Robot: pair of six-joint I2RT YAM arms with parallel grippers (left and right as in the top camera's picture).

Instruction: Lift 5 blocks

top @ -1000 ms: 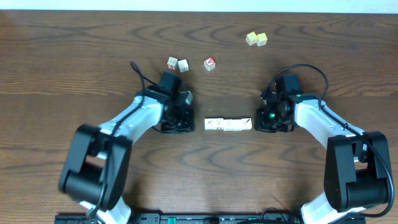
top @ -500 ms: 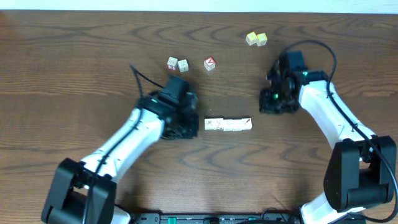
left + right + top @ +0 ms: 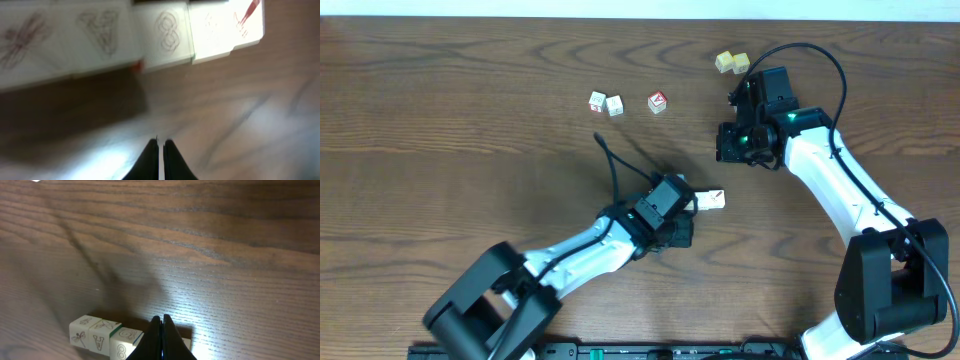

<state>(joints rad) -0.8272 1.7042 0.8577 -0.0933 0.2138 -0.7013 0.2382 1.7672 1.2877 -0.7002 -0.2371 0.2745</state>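
Where the left arm reaches in from the lower left of the overhead view, the left claw (image 3: pixel 160 149) sits at frame centre on top of the row of blocks (image 3: pixel 713 200) and hides most of it. Only one whitish end shows, poking out to the claw's right. Left wrist view, blurred: fingers pressed together at bottom centre, nothing between them. The row runs along the top edge of that view, slightly tilted. Five pale faces with thin drawn marks can be made out, red lines on the rightmost, and a dark shadow lies beneath. Tips and row stand apart there. The right claw (image 3: pixel 161 329) stands in the upper right of the overhead view, well apart from the row and just below the two pale yellow cubes (image 3: pixel 725 62). Its fingers are closed tight too, empty, over bare wood. Right wrist view: the row appears at bottom left, lying on the desk (image 3: pixel 440 120). Three faces carry dark marks, one has a green edge, and the closed fingers cover the far end. Along the top of the overhead view, left of the yellow pair, sits the red-faced cube (image 3: pixel 658 101). Further left are two loose pale cubes (image 3: pixel 597 101), side by side and nearly touching.
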